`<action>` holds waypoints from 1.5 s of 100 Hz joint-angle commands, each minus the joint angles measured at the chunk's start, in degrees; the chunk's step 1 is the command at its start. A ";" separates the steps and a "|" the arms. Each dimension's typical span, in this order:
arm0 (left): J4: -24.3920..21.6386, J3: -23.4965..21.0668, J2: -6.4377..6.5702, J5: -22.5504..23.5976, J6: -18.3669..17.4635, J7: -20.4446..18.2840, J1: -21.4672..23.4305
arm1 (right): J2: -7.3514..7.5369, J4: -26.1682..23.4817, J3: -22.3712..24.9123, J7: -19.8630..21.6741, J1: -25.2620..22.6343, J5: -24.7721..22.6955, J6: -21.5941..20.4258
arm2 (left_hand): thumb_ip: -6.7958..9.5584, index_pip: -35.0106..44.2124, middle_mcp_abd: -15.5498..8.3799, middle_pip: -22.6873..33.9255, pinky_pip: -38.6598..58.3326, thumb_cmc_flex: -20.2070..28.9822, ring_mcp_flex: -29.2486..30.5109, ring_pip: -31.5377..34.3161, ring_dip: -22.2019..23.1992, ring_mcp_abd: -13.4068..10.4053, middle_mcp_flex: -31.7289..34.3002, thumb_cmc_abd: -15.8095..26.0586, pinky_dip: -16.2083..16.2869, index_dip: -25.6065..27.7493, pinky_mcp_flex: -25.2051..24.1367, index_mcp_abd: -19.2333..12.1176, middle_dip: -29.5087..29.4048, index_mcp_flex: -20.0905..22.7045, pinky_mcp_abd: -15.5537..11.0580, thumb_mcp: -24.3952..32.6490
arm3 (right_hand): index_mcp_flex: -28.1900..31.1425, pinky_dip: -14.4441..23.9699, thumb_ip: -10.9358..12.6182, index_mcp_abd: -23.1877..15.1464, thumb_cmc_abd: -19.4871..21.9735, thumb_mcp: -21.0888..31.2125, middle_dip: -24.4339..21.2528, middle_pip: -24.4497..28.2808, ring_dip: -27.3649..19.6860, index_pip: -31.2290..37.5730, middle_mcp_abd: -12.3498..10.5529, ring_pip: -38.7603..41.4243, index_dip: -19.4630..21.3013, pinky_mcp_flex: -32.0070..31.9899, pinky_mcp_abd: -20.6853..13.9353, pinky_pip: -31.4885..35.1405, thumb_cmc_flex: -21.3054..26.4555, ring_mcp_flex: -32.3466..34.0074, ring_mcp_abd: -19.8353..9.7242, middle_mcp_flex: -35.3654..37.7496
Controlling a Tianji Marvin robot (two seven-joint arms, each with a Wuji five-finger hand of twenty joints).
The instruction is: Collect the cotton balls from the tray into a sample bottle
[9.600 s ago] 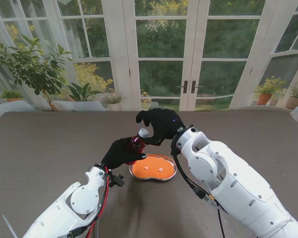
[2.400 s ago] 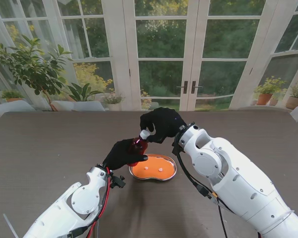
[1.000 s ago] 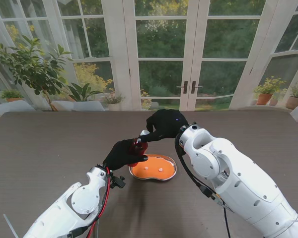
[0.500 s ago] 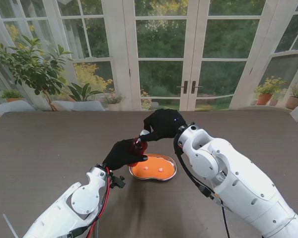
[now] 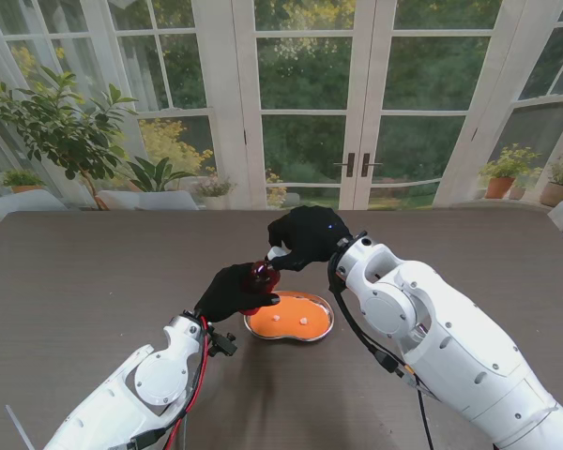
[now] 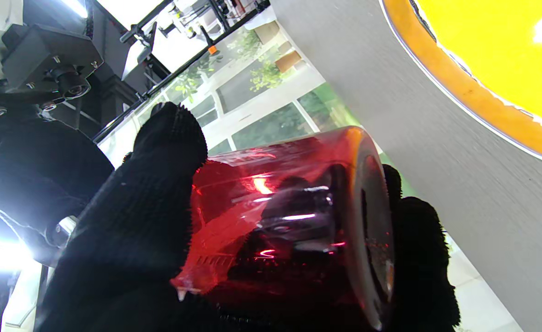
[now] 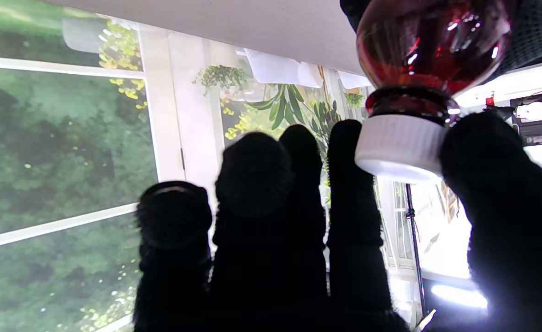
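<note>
Stand view: left hand point(image 5: 231, 291) is gripping the red sample bottle point(image 5: 258, 278) just left of the orange tray point(image 5: 319, 323), lifted off the table point(image 5: 75, 281), presumably so the neck meets the other hand. Right hand point(image 5: 305, 236) is pinching the white cap point(image 5: 275, 253). Two cotton balls point(image 5: 290, 319) are lying in the tray, uncollected.

Left wrist view: gloved fingers point(image 6: 160, 184) are wrapping the bottle's body point(image 6: 289, 216), steadying it, I judge, against twisting; the tray's rim point(image 6: 460, 101) is showing nearby.

Right wrist view: thumb and forefinger point(image 7: 354, 184) are closing on the cap point(image 7: 397, 145); remaining fingers are standing clear, likely for unscrewing.
</note>
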 commanded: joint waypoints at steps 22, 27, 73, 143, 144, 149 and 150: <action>-0.15 -0.07 -0.17 -0.36 0.31 -1.11 0.07 | -0.50 0.67 0.10 -0.58 0.04 1.37 -2.28 | 1.24 6.10 -3.71 -0.02 -1.36 8.89 0.55 0.20 -0.29 2.31 3.97 14.78 -0.25 0.64 -3.15 -9.71 0.69 9.74 -1.78 7.46 | 2.52 -1.05 1.01 -7.78 -5.89 12.50 2.33 -0.01 1.08 9.60 -2.56 2.63 -0.56 1.68 -0.39 2.96 10.07 2.88 -2.48 4.11; -0.15 -0.07 -0.17 -0.37 0.31 -1.08 0.07 | -0.58 0.85 0.10 -1.01 0.07 1.46 -2.59 | 1.26 6.11 -3.70 -0.01 -1.36 8.96 0.60 0.24 -0.28 2.31 3.98 14.78 -0.25 0.67 -3.16 -9.71 0.70 9.76 -1.78 7.50 | 3.13 -1.21 0.76 -7.88 -7.61 13.33 2.51 -0.26 1.17 9.86 -2.67 3.04 -0.85 1.92 -0.35 2.88 10.90 2.88 -2.82 4.79; -0.01 0.01 -0.18 -0.35 0.34 -1.10 -0.02 | -1.21 2.29 0.10 -3.36 0.35 3.36 -5.00 | 1.28 6.12 -3.67 0.08 -1.30 9.12 0.70 0.33 -0.24 2.21 4.07 14.75 -0.21 0.77 -3.07 -9.67 0.75 9.76 -1.64 7.37 | 6.06 -2.01 -1.23 -8.80 -17.90 16.73 3.01 -1.02 1.38 11.07 -3.61 4.77 -1.80 3.51 -0.48 2.47 14.23 2.95 -3.64 7.64; 0.16 0.09 -0.19 -0.37 0.46 -1.17 -0.09 | -1.35 2.68 1.36 -4.29 -0.15 4.35 -7.09 | 1.30 6.08 -3.61 0.02 -1.32 9.09 0.58 0.23 -0.28 2.37 4.00 14.85 -0.20 0.78 -3.07 -9.65 0.71 9.80 -1.63 7.33 | 6.94 -2.35 -1.08 -10.19 -17.40 17.73 3.15 -0.79 1.38 12.56 -4.17 5.72 -1.39 4.15 -0.80 2.21 14.58 2.92 -3.83 8.64; 0.16 0.09 -0.19 -0.38 0.45 -1.17 -0.10 | -1.36 2.70 1.34 -4.33 -0.15 4.34 -7.13 | 1.31 6.07 -3.59 0.00 -1.32 9.12 0.59 0.23 -0.28 2.36 3.96 14.82 -0.20 0.78 -3.07 -9.64 0.70 9.77 -1.63 7.34 | 6.94 -2.35 -1.08 -10.19 -17.40 17.73 3.15 -0.79 1.38 12.56 -4.17 5.72 -1.39 4.15 -0.80 2.21 14.58 2.92 -3.83 8.64; 0.23 0.13 -0.21 -0.36 0.37 -1.13 -0.14 | -1.40 2.83 1.15 -4.62 -0.13 4.23 -7.37 | 1.30 6.04 -3.69 0.02 -1.32 9.08 0.61 0.25 -0.27 2.31 3.99 14.84 -0.20 0.76 -3.07 -9.66 0.71 9.74 -1.63 7.32 | 6.69 -2.35 -1.14 -10.03 -17.99 17.65 3.07 -0.91 1.31 12.44 -4.12 5.59 -1.51 4.17 -0.75 2.23 14.87 2.94 -4.40 8.48; 0.24 0.14 -0.21 -0.35 0.35 -1.12 -0.15 | -1.40 2.85 1.10 -4.67 -0.12 4.19 -7.43 | 1.31 6.03 -3.68 0.03 -1.32 9.14 0.60 0.25 -0.27 2.31 4.01 14.82 -0.20 0.76 -3.07 -9.68 0.72 9.71 -1.63 7.34 | 6.62 -2.36 -1.16 -9.99 -18.14 17.64 3.06 -0.92 1.30 12.40 -4.13 5.57 -1.55 4.17 -0.75 2.23 14.92 2.92 -4.38 8.48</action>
